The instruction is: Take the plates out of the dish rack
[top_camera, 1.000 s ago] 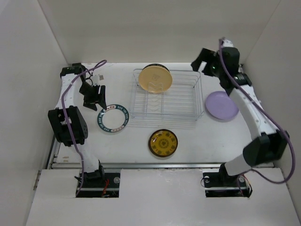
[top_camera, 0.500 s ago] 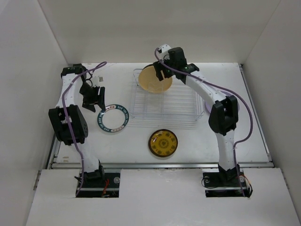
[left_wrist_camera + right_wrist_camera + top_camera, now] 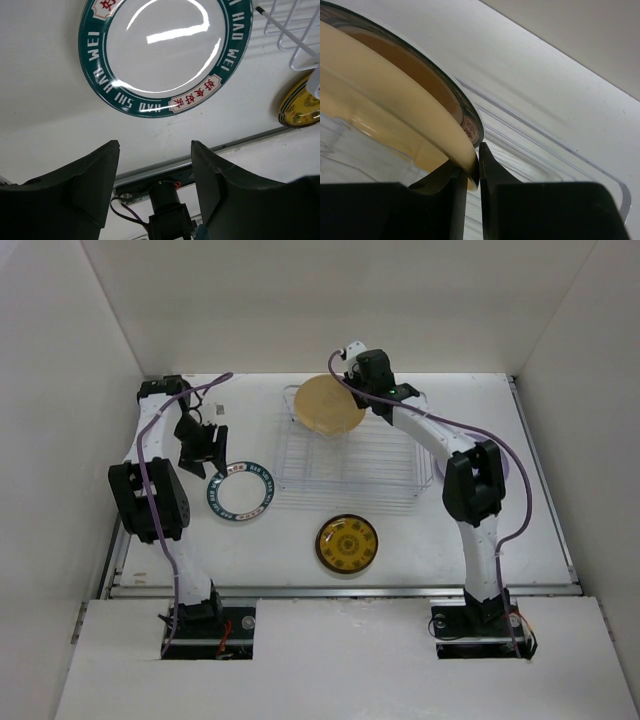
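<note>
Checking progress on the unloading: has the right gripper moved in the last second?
Yes. The right gripper swung left, from beyond the dish rack's right end to the middle of its far edge, where it now pinches the tan plate's rim.

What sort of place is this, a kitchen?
Likely a robot test booth, not a kitchen: plain white walls box in a white table, a left arm and right arm are bolted at its near edge, and a dish rack with a tan plate sits staged.

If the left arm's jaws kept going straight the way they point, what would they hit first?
Most likely the bare table, just short of the teal-rimmed plate. The left gripper points down there, jaws open and empty; depth is unclear.
</note>
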{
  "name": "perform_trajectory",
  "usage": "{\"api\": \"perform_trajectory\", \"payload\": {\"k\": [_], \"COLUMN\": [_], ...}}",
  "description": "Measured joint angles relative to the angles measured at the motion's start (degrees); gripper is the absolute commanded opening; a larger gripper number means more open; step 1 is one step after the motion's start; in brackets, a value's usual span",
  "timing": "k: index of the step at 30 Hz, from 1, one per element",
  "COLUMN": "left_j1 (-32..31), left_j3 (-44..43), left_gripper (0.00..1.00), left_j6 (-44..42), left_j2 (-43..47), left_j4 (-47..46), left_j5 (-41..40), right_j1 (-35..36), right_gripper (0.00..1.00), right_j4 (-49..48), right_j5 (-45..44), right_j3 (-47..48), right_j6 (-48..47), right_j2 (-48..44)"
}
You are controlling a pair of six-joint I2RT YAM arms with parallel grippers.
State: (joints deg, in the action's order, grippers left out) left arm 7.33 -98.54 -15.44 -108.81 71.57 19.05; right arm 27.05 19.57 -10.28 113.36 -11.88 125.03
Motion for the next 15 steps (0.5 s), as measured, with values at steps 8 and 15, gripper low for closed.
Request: {"api": "perform_trajectory", "payload": {"k": [8,15], "left_j1": [-8.04,-10.86], "left_j3": [-8.55,-11.30], "left_gripper": [0.57,0.57], "left_j6": [-0.13,0.55], "left_j2": [-0.33,-2.03], "left_j4": [1.86,2.32], "left_j5": [0.04,1.57], "right_j1": [0.98,1.49], "right_gripper": [0.00,0.00], "right_j4": [-2.56,-6.32], "right_j5": [-6.12,-14.64], "right_j3": [-3.72,-8.11], "right_j6": [-2.56,3.63], "right_j2": [-6.51,-19.43]}}
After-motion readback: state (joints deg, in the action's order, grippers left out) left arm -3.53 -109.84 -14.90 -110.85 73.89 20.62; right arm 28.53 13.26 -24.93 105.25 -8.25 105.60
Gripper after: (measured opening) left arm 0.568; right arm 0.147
